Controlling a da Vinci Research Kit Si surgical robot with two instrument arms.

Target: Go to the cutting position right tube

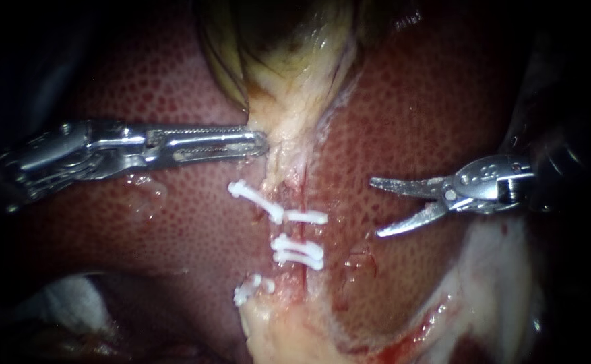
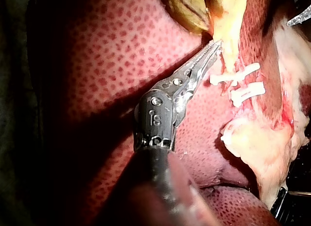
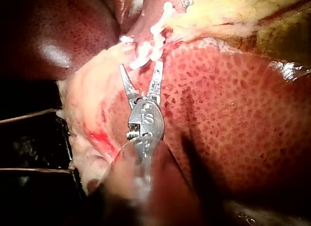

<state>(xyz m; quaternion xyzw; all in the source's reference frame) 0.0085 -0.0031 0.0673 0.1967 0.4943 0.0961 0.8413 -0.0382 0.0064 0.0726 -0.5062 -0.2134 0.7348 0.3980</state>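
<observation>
The right instrument [image 1: 375, 207] has its two curved blades spread apart with nothing between them. They hang over bare liver [image 1: 443, 101], beside the clipped tubes but clear of them. In the right wrist view the white clips lie just ahead of the open tips, not between them.

The left instrument [image 1: 263, 141] has its long toothed jaws together. Their tips are pinched on the edge of the pale strip of tissue [image 1: 288, 135], just under the greenish gallbladder [image 1: 275, 40].

The right tube [image 1: 302, 232] reads as the reddish strand down the right side of that strip. One clip [image 1: 306, 217] crosses it higher up and a pair of clips [image 1: 298, 253] lower down, with a short bare stretch between them.

Judged from this, the approach is only partly made. The blades are open and face the tube, roughly level with the bare stretch. What is left is to bring them across the liver so that stretch sits between them, clear of the clips on either side.

No tray, dish or other container shows. The gallbladder is the only sac here, and its contents cannot be seen.
</observation>
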